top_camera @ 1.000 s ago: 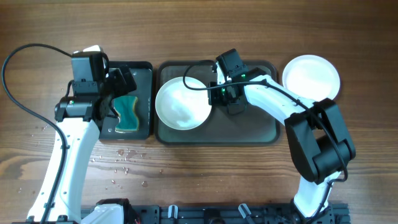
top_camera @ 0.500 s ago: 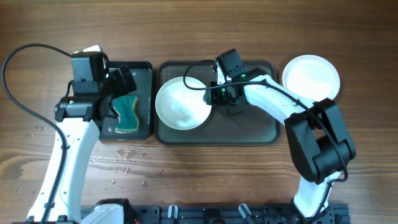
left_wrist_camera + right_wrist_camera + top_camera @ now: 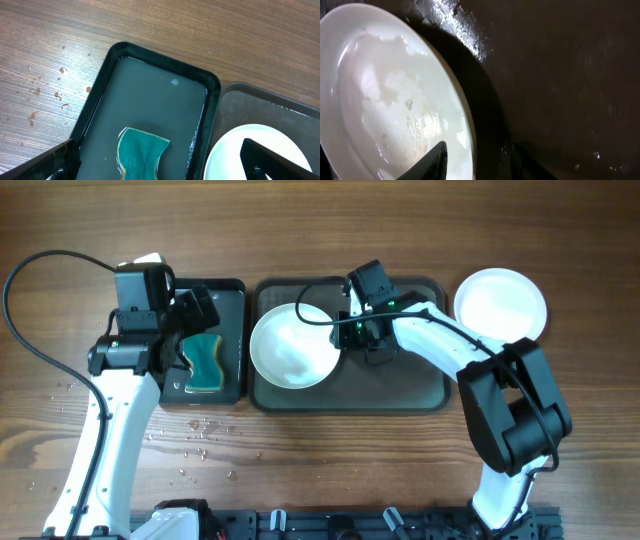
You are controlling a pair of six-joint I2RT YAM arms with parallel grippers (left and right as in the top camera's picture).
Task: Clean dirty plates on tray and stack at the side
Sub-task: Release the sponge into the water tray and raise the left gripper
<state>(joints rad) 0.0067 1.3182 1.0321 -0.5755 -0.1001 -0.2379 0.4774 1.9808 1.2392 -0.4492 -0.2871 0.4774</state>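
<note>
We see one white plate (image 3: 293, 346) lying at the left end of the large dark tray (image 3: 400, 380), its edge reaching the tray's left rim. Seen from the right wrist, the inside of this plate (image 3: 395, 100) is wet and streaked with pale film, and the tray floor (image 3: 560, 75) beside it shines with moisture.

The right gripper (image 3: 362, 340) sits at the plate's right rim. In its own camera the right gripper (image 3: 477, 162) straddles that rim: one finger is over the plate's inside and the other over the tray outside. The jaws are partly apart, with a gap showing on either side of the rim (so we read no pinch here).

A second plate (image 3: 500, 302) rests on the wooden table (image 3: 300, 230) just right of the tray, apart from it.

The left gripper (image 3: 190, 330) hangs above the small black tray (image 3: 225, 290), its jaws spread wide and holding nothing. Its wrist camera shows the left gripper (image 3: 160, 165) over a teal sponge (image 3: 142, 155) that lies in shallow liquid in the black tray (image 3: 165, 57). Droplets (image 3: 200, 430) speckle the table in front of that tray.
</note>
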